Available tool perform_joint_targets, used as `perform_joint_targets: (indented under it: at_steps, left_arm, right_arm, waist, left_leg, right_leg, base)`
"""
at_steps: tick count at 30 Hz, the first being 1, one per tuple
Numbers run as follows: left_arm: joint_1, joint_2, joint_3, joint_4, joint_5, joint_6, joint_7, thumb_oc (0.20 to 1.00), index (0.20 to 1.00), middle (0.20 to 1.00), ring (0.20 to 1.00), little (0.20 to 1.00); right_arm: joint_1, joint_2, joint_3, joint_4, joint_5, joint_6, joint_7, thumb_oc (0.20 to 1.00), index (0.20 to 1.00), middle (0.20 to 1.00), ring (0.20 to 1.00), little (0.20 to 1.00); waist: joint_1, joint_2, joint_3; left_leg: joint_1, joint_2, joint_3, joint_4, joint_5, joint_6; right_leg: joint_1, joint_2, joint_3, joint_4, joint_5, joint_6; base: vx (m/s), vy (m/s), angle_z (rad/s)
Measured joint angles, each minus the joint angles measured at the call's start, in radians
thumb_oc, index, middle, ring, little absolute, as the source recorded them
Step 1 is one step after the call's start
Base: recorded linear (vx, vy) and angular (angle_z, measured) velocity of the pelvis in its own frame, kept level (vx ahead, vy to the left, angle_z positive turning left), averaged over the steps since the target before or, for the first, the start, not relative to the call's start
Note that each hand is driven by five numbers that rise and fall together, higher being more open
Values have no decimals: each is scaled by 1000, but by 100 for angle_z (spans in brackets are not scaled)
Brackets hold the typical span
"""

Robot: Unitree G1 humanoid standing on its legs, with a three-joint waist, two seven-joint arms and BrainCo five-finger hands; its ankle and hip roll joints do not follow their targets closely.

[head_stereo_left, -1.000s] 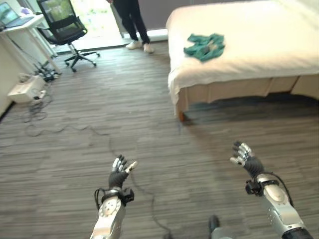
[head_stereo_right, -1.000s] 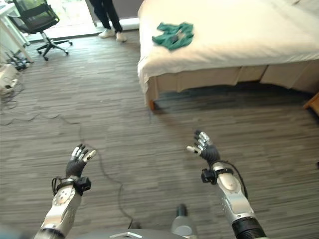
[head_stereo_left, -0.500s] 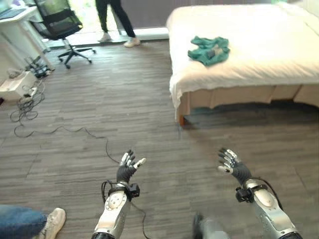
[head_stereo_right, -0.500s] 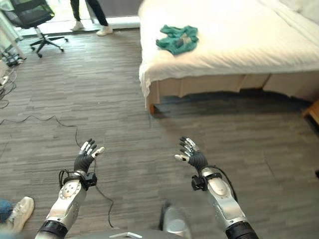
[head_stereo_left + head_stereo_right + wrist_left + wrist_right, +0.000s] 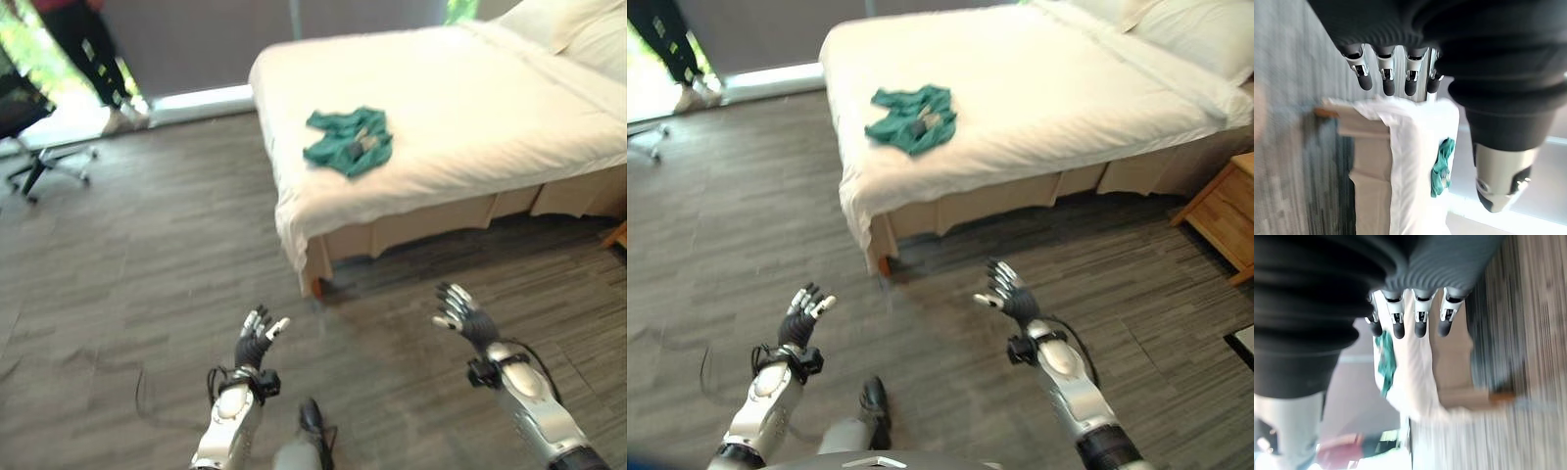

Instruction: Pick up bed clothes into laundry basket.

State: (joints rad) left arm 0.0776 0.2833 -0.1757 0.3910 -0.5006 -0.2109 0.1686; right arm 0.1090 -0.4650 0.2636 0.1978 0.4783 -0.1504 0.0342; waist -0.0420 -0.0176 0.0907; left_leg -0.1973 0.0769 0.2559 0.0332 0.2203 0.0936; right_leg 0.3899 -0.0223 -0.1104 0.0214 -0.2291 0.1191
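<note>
Teal clothing (image 5: pixel 349 142) lies crumpled on the white bed (image 5: pixel 470 108), near the bed's foot-end corner and well apart from both hands. The left hand (image 5: pixel 257 338) is raised above the grey wood-look floor (image 5: pixel 147 255) with its fingers (image 5: pixel 1386 81) straight and slightly spread, holding nothing. The right hand (image 5: pixel 460 311) is likewise lifted over the floor in front of the bed's side, its fingers (image 5: pixel 1420 318) straight and fanned, the palm empty. Pillows (image 5: pixel 1185 29) sit at the far end of the bed, and a wooden nightstand (image 5: pixel 1220 211) stands beside it. A person's legs (image 5: pixel 93 59) show near the window at the far left, next to the base of an office chair (image 5: pixel 34 162).
</note>
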Motion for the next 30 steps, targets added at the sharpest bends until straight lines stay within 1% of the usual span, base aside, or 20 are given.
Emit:
perform_joint_targets:
  at_steps: [1,3,4,5,6,8,9,10,11,12,14,15,17,18,19,21,23,24,26,30]
  left_arm:
    - [-7,-3,9,-1,0,-1,1,1000,1000,1000,1000,1000]
    - [-32,-5,14,1,1,0,1,1000,1000,1000,1000,1000]
    - [-77,-3,27,1,1,0,-1,1000,1000,1000,1000,1000]
    - [-92,-5,26,4,2,0,0,1000,1000,1000,1000,1000]
    - [-93,-5,26,9,3,-1,-1,1000,1000,1000,1000,1000]
    - [-77,1,27,9,5,0,5,1000,1000,1000,1000,1000]
    - [-70,11,26,14,13,5,13,1000,1000,1000,1000,1000]
    - [-62,23,26,12,21,4,14,1000,1000,1000,1000,1000]
    - [-69,69,32,8,54,8,15,1000,1000,1000,1000,1000]
    - [-79,76,24,6,78,25,15,1000,1000,1000,1000,1000]
    - [-83,56,20,-1,84,24,14,1000,1000,1000,1000,1000]
    - [-95,60,23,-2,85,25,9,1000,1000,1000,1000,1000]
    - [-104,57,22,-3,84,23,1,1000,1000,1000,1000,1000]
    - [-99,52,25,1,84,17,-3,1000,1000,1000,1000,1000]
    - [-97,59,25,26,84,21,-9,1000,1000,1000,1000,1000]
    - [-80,63,24,28,84,23,-15,1000,1000,1000,1000,1000]
    - [-69,64,6,24,85,26,-19,1000,1000,1000,1000,1000]
    - [-52,55,6,6,84,25,-21,1000,1000,1000,1000,1000]
    - [-25,25,-4,-8,83,27,-26,1000,1000,1000,1000,1000]
    - [-17,28,-10,-37,78,27,-44,1000,1000,1000,1000,1000]
  right_arm:
    - [13,1,0,1,-2,0,5,1000,1000,1000,1000,1000]
    - [23,-3,-16,3,-9,2,15,1000,1000,1000,1000,1000]
    - [26,5,-38,-4,-10,2,16,1000,1000,1000,1000,1000]
    - [24,5,-43,2,-10,5,15,1000,1000,1000,1000,1000]
    - [20,7,-43,3,-11,11,14,1000,1000,1000,1000,1000]
    - [24,16,-43,1,-11,11,13,1000,1000,1000,1000,1000]
    - [11,26,-46,0,-11,12,5,1000,1000,1000,1000,1000]
    - [18,51,-60,-10,-12,8,-2,1000,1000,1000,1000,1000]
    - [31,58,-64,-38,-56,6,-14,1000,1000,1000,1000,1000]
    - [55,63,-102,-45,-76,15,-42,1000,1000,1000,1000,1000]
    - [40,40,-102,-50,-78,21,-54,1000,1000,1000,1000,1000]
    - [31,42,-102,-54,-82,18,-55,1000,1000,1000,1000,1000]
    - [34,33,-99,-52,-85,18,-59,1000,1000,1000,1000,1000]
    - [23,30,-101,-42,-86,18,-64,1000,1000,1000,1000,1000]
    - [5,34,-103,-36,-86,15,-74,1000,1000,1000,1000,1000]
    - [-20,31,-109,-24,-86,15,-78,1000,1000,1000,1000,1000]
    - [-30,29,-122,-22,-86,15,-88,1000,1000,1000,1000,1000]
    - [-48,17,-123,-13,-86,16,-91,1000,1000,1000,1000,1000]
    - [-144,-38,-123,31,-88,19,-94,1000,1000,1000,1000,1000]
    - [-274,-122,-139,18,-155,22,-115,1000,1000,1000,1000,1000]
  waist:
    - [-9,-7,1]
    - [-15,-13,-3]
    - [-18,-36,4]
    - [-23,-26,7]
    - [-21,-1,17]
    - [-14,26,24]
    - [-10,38,36]
    - [-22,39,31]
    - [-58,-9,54]
    - [-99,-4,92]
    - [-96,53,101]
    - [-99,51,106]
    - [-120,28,104]
    - [-118,26,95]
    - [-120,14,94]
    - [-112,-15,84]
    - [-96,-34,77]
    - [-79,-36,75]
    - [-44,11,61]
    - [-16,10,61]
  left_leg:
    - [23,-22,-17,-32,1,-1]
    - [49,-61,-23,-64,2,-2]
    - [49,-130,-19,-26,-27,8]
    - [51,-148,-18,4,-88,8]
    - [70,-149,-24,10,-90,15]
    - [115,-155,-5,-7,-153,9]
    - [156,-143,38,-45,-177,9]
    - [169,-152,43,-59,-189,17]
    - [182,-221,91,6,-235,82]
    - [232,-211,87,5,-286,85]
    - [252,-175,87,-38,-265,60]
    - [253,-168,80,-49,-221,55]
    - [278,-169,47,-44,-207,32]
    - [304,-161,-35,-58,-236,2]
    - [332,-154,-45,-65,-220,0]
    - [369,-153,-83,-67,-237,-32]
    - [410,-150,-123,-67,-260,-69]
    - [431,-141,-135,-71,-272,-88]
    - [416,-80,-126,-44,-259,-148]
    - [378,-30,-119,11,-268,-182]
  right_leg:
    - [-23,-22,-13,38,-12,-2]
    - [-15,-60,-28,-72,-6,3]
    - [-22,-128,-32,-97,59,3]
    - [-21,-146,-51,-45,36,8]
    - [-34,-153,-51,26,26,10]
    - [-101,-171,-31,214,25,12]
    - [-228,-201,-10,493,23,3]
    - [-347,-236,-19,695,60,-18]
    - [-506,-278,74,920,199,12]
    - [-593,-320,71,1044,242,21]
    - [-699,-298,-33,799,99,-2]
    - [-710,-287,-59,622,105,5]
    - [-712,-264,-44,473,127,19]
    - [-691,-195,26,300,143,25]
    - [-649,-152,85,106,211,15]
    - [-639,-136,88,30,314,1]
    - [-588,-151,47,-19,350,1]
    - [-573,-150,23,-17,429,-48]
    - [-519,-97,-20,-74,421,-85]
    - [-449,-78,-60,-107,388,-140]
  base:
    - [371,166,-6]
    - [380,229,-1]
    - [297,229,34]
    - [300,283,43]
    - [252,340,27]
    - [235,348,-4]
    - [262,369,-5]
    - [437,486,10]
    - [622,400,71]
    - [427,157,44]
    - [264,-23,-6]
    - [342,-123,16]
    - [287,-113,50]
    - [185,-75,55]
    - [245,-142,55]
    - [255,-210,51]
    - [134,-204,56]
    - [134,-202,50]
    - [171,-195,37]
    - [130,-184,32]
